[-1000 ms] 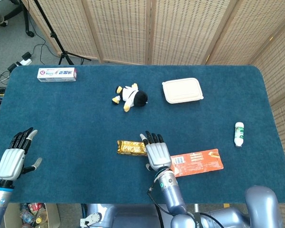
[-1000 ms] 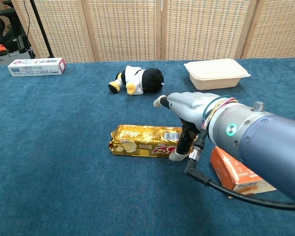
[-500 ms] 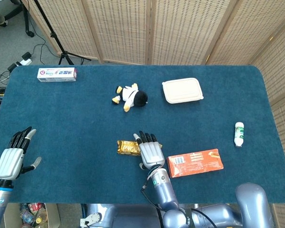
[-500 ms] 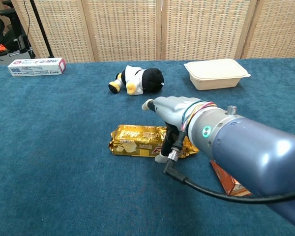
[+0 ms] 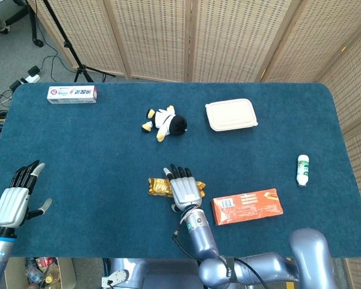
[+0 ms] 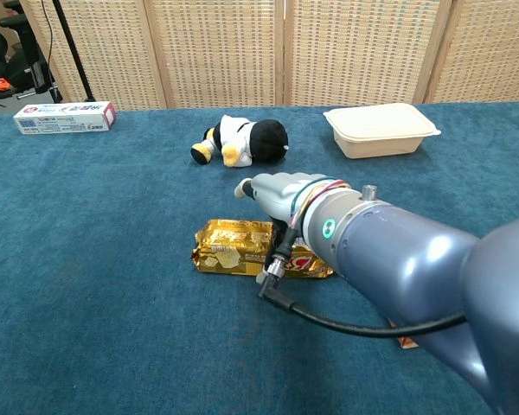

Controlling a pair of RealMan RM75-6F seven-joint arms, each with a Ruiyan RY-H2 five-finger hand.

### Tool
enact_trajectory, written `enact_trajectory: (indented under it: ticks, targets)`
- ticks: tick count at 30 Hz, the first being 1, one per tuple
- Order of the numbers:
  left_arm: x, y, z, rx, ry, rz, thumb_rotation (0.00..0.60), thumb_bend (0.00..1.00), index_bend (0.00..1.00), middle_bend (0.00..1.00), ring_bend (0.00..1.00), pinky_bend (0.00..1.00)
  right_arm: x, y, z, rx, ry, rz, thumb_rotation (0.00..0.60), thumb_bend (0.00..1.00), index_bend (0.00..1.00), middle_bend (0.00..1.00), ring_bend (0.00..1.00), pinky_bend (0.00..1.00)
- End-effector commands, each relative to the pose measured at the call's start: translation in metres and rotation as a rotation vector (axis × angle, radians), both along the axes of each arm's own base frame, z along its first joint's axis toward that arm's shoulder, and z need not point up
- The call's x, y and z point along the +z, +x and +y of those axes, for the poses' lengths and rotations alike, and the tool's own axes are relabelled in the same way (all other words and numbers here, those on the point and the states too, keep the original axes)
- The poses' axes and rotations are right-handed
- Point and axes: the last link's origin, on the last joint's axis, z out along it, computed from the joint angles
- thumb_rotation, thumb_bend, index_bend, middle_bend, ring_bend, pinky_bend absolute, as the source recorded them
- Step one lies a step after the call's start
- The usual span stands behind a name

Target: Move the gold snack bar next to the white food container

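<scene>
The gold snack bar [image 5: 157, 187] [image 6: 227, 246] lies at the front middle of the blue table. My right hand [image 5: 184, 189] [image 6: 279, 192] is spread flat over the bar's right half and hides it; I cannot tell whether it touches the wrapper, and nothing is gripped. The white food container [image 5: 231, 115] [image 6: 381, 130] sits closed at the back, right of centre, well away from the bar. My left hand [image 5: 15, 201] hovers at the table's front left edge with fingers apart, holding nothing.
An orange box [image 5: 246, 206] lies just right of my right hand. A penguin plush [image 5: 166, 123] [image 6: 242, 141] lies behind the bar, to the left of the container. A toothpaste box [image 5: 72, 94] [image 6: 65, 117] is at the back left, a white bottle [image 5: 302, 170] at the right.
My right hand has slid left from beside the orange box to over the snack bar, covering more of it. The bar and my left hand have hardly moved.
</scene>
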Motion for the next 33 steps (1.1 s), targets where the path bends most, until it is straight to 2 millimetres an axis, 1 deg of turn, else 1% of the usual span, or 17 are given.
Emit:
enact_trajectory:
  ticks: [1, 6, 15, 25, 33]
  targets:
    - [0.000, -0.001, 0.000, 0.003, 0.001, -0.001, 0.600, 0.30, 0.00, 0.00, 0.00, 0.01, -0.002, 0.001, -0.002, -0.001, 0.004, 0.000, 0.600, 0.23, 0.02, 0.00, 0.00, 0.06]
    - [-0.001, -0.001, 0.000, 0.006, -0.006, -0.002, 0.600, 0.30, 0.00, 0.00, 0.00, 0.01, -0.005, 0.003, -0.005, 0.008, 0.008, 0.009, 0.600, 0.23, 0.02, 0.00, 0.00, 0.06]
    - [-0.003, -0.001, -0.001, 0.007, -0.017, -0.003, 0.600, 0.30, 0.00, 0.00, 0.00, 0.01, -0.008, 0.014, -0.013, 0.026, 0.005, 0.004, 0.600, 0.23, 0.02, 0.00, 0.00, 0.06]
    - [-0.004, -0.002, -0.001, 0.016, -0.025, -0.004, 0.600, 0.30, 0.00, 0.00, 0.00, 0.01, -0.014, 0.010, -0.022, 0.014, 0.015, 0.018, 0.600, 0.23, 0.02, 0.00, 0.00, 0.06]
    - [-0.008, -0.001, -0.002, 0.014, -0.042, 0.003, 0.600, 0.30, 0.00, 0.00, 0.00, 0.01, -0.019, 0.011, -0.029, 0.022, 0.019, 0.025, 0.600, 0.23, 0.02, 0.00, 0.00, 0.06]
